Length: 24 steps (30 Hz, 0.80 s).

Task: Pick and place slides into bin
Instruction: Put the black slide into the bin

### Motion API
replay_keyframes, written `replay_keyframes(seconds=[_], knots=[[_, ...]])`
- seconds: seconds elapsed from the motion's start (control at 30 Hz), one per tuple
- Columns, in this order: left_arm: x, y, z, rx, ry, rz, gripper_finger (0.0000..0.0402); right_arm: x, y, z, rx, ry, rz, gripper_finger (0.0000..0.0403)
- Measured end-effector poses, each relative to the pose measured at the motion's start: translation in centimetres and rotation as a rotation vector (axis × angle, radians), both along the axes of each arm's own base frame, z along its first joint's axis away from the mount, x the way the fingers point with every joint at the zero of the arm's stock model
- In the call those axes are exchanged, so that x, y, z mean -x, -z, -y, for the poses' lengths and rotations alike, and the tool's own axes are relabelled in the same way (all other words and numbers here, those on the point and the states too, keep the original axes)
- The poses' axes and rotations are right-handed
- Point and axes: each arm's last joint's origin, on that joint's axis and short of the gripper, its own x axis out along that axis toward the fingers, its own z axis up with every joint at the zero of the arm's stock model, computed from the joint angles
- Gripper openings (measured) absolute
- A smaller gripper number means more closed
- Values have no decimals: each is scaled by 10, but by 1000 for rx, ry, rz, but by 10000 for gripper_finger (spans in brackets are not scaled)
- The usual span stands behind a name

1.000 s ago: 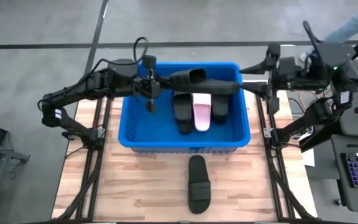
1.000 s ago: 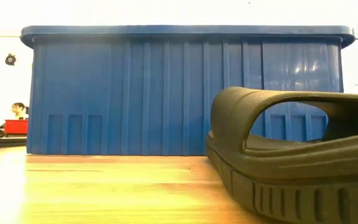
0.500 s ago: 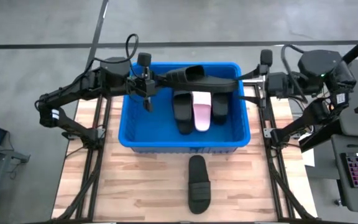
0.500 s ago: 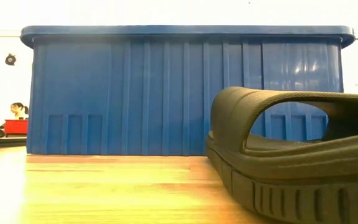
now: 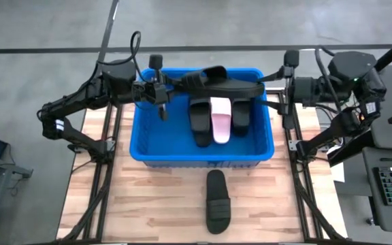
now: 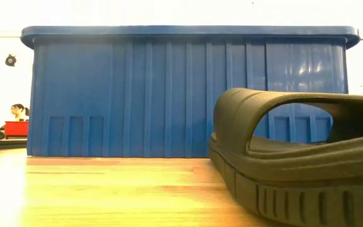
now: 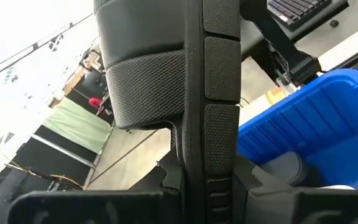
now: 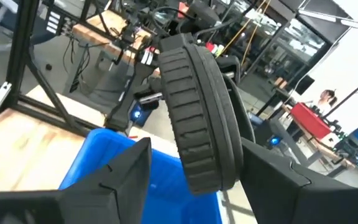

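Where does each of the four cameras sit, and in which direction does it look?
High view: above the table, looking straight down on the bin, both arms.
Low view: at table height, facing the bin wall past a black slide; no arm shows.
Left wrist view: on the left arm, looking past its fingers shut on the held slide.
Right wrist view: on the right arm, open fingers either side of that slide.
All share the bin.

Left arm (image 5: 80,102): matte black jointed links, white label patch near its base, thin black cable looping above the wrist. Right arm (image 5: 339,102): matte black, bulkier round housings, loose black cables. Claw fingers (image 8: 107,180): dark, flat, angular.
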Motion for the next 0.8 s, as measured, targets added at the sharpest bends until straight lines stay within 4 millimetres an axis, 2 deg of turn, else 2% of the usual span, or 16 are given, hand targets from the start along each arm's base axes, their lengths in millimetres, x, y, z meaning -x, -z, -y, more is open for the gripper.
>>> replay_keyframes(seconds=[0.13,0.23,0.53,0.57,0.63,0.8], knots=[[0,-2,0,-3,3,23,34,-5,-2,-1,2,-1,24,206],[0,-4,1,-4,26,44,34,-8,-3,-1,9,-4,43,182],[-1,-5,1,15,43,59,35,-23,-1,-3,46,-13,39,68],[-1,-6,1,32,37,74,40,-23,-1,-3,59,-15,44,66],[-1,-7,0,66,19,92,69,-25,-1,-3,77,-14,48,65],[2,-6,-4,171,-95,122,174,-35,3,-2,115,62,23,65]])
